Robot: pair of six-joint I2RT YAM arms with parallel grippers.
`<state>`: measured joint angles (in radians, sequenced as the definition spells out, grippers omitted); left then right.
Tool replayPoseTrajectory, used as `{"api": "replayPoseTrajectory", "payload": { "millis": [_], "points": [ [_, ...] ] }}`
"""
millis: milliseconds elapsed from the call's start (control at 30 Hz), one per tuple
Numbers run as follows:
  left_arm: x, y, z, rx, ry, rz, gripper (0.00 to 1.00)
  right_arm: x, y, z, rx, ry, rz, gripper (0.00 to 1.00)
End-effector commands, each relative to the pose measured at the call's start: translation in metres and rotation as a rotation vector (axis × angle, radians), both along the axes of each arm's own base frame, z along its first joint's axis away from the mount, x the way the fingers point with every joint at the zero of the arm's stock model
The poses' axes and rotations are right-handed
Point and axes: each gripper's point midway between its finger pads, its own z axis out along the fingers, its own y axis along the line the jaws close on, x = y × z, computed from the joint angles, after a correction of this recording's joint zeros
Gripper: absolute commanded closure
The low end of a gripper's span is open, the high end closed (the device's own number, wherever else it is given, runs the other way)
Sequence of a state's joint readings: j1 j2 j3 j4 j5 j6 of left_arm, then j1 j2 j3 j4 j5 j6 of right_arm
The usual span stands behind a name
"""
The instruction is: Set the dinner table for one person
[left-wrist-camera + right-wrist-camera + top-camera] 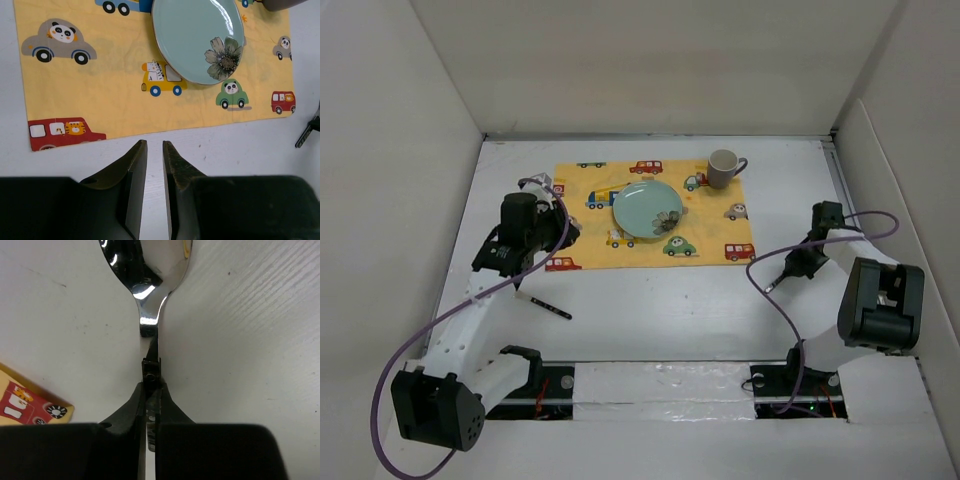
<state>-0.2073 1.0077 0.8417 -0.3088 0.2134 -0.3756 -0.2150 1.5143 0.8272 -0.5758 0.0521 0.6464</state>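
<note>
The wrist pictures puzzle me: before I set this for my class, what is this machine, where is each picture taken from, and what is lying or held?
Two robot arms stand at the table's near edge, each ending in a two-finger gripper. One picture looks down from above; the other two come from wrist cameras, so the dark shapes at their bottom are fingers. On the white table lies a yellow placemat printed with cars, bearing a pale green plate and a mug. A thin black item lies near the left arm. The left gripper holds nothing; the right gripper pinches a spoon by its handle.
</note>
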Motion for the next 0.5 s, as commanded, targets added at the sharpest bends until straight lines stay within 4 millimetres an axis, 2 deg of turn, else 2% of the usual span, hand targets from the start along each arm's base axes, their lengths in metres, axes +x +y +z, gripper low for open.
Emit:
{"api": "replayPoseTrajectory", "payload": {
  "millis": [0,33,67,100,133,167,200,233,267,300,333,367,400,433,467],
  "points": [
    [0.001,-0.003,0.013,-0.03,-0.064,-0.009,0.83,0.01,-0.007,0.009,-0.039,-0.028,-0.009,1.0],
    [0.0,-0.003,0.011,-0.031,-0.057,-0.01,0.83,0.016,-0.006,0.027,-0.062,-0.084,0.009,1.0],
    [0.0,-0.003,0.01,-0.03,-0.054,-0.008,0.83,0.034,-0.006,0.054,-0.096,-0.156,0.034,1.0],
    [-0.001,-0.003,0.008,-0.028,-0.046,-0.006,0.83,0.043,-0.005,0.074,-0.13,-0.204,0.059,1.0],
    [-0.001,-0.002,0.006,-0.029,-0.039,-0.001,0.83,0.051,0.011,0.101,-0.155,-0.267,0.137,1.0],
    [-0.001,-0.001,0.006,-0.027,-0.036,0.006,0.83,0.071,0.02,0.139,-0.173,-0.369,0.181,1.0],
    [0.0,-0.001,0.005,-0.028,-0.031,0.014,0.83,0.081,0.039,0.161,-0.153,-0.436,0.255,1.0],
    [0.001,0.002,0.005,-0.038,-0.017,0.052,0.83,0.1,0.093,0.209,-0.102,-0.577,0.458,1.0],
    [0.002,0.002,0.007,-0.039,-0.021,0.053,0.83,0.1,0.094,0.21,-0.101,-0.579,0.46,1.0],
    [0.003,0.002,0.007,-0.043,-0.012,0.064,0.83,0.099,0.124,0.215,-0.069,-0.585,0.567,1.0],
    [0.006,0.004,0.008,-0.055,-0.003,0.099,0.83,0.106,0.138,0.201,-0.048,-0.532,0.62,1.0],
    [0.007,0.005,0.009,-0.064,0.0,0.117,0.83,0.114,0.155,0.217,-0.025,-0.556,0.671,1.0],
    [0.009,0.005,0.011,-0.075,0.009,0.134,0.86,0.115,0.165,0.21,-0.018,-0.518,0.711,1.0],
    [0.011,0.006,0.011,-0.097,0.023,0.165,0.9,0.117,0.183,0.205,-0.013,-0.505,0.775,1.0],
    [0.012,0.006,0.012,-0.109,0.032,0.186,1.0,0.126,0.19,0.188,-0.022,-0.465,0.789,1.0]
  ]
}}
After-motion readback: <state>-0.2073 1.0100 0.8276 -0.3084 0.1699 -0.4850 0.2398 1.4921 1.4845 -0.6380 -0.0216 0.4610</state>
